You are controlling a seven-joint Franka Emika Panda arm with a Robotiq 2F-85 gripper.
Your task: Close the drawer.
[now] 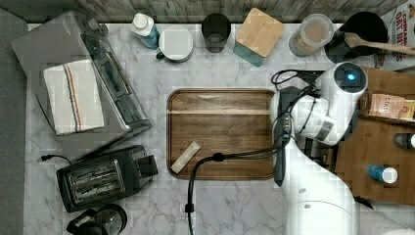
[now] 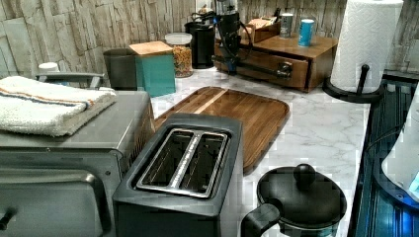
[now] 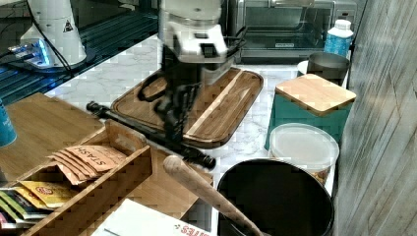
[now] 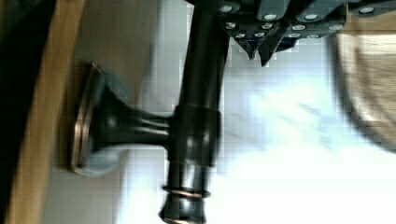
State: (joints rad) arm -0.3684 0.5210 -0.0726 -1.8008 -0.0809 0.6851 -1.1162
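Hanging the tool [image 3: 172, 137] straight down from the white arm [image 3: 194, 29], right at the drawer's dark handle bar [image 3: 147, 130]. Holding the tool [image 4: 259, 53] tips drawn together in the wrist view, clamping nothing between them. Placing those tips just beside the handle bar [image 4: 201, 93], with the bar outside the pair rather than between them. Not resolving whether tips and bar are actually touching.

Showing the drawer [image 2: 269, 61] in the left view as a brown front panel under the rack's top board [image 2: 296, 44], at 1 o'clock from the serving tray [image 2: 232, 116]. Carrying the handle bar [image 2: 247, 66] across that panel on short posts. Not resolving how far the panel is standing out from the rack.

Running the handle bar [image 1: 280, 156] in the top view along the 12-to-6 line, at 3 o'clock from the serving tray [image 1: 220, 132] and just beside its rim. Resting tray and rack on the marble counter [image 1: 220, 205]. Lying on the tray at its 7 o'clock corner: a small pale block [image 1: 185, 156].
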